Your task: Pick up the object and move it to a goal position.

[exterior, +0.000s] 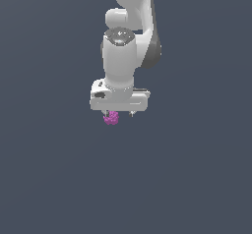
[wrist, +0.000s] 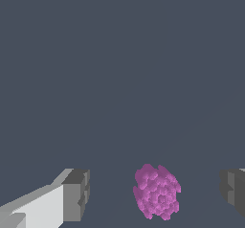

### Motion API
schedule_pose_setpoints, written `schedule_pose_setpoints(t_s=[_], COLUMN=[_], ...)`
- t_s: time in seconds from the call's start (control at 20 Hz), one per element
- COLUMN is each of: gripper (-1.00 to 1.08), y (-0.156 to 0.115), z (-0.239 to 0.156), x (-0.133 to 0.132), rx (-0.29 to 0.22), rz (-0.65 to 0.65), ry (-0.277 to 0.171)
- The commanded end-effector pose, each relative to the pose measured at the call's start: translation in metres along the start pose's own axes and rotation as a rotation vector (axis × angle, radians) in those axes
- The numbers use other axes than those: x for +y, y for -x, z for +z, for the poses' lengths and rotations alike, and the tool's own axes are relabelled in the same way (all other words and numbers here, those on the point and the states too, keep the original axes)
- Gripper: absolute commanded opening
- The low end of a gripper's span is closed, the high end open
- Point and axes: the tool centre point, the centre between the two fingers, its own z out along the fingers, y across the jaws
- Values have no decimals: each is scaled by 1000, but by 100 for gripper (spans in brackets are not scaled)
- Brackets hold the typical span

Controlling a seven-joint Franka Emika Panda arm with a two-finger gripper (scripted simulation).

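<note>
The object (wrist: 157, 191) is a small magenta lumpy cluster lying between my two fingertips in the wrist view, with a gap on either side, so neither pad touches it. In the exterior view the object (exterior: 111, 118) shows just under the white hand, towards the exterior view's left finger. My gripper (exterior: 118, 114) is open, pointing straight down, its short fingers barely showing below the hand. The grey pad of one finger (wrist: 76, 196) and the other finger (wrist: 233, 192) stand wide apart around the object.
A plain dark grey-blue floor (exterior: 197, 179) fills both views. The white arm (exterior: 130, 26) rises to the top of the exterior view. No other objects or marks show.
</note>
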Motion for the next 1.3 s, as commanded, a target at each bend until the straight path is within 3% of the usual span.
schedule_pose_setpoints(t_s=[0.0, 0.4, 0.95, 1.25], gripper=[100, 100, 100, 100], y=[1, 21, 83, 102], z=[2, 26, 85, 99], x=[0, 11, 37, 43], rx=[-1, -17, -58, -69], rz=[1, 33, 130, 157], ry=[-1, -13, -38, -43])
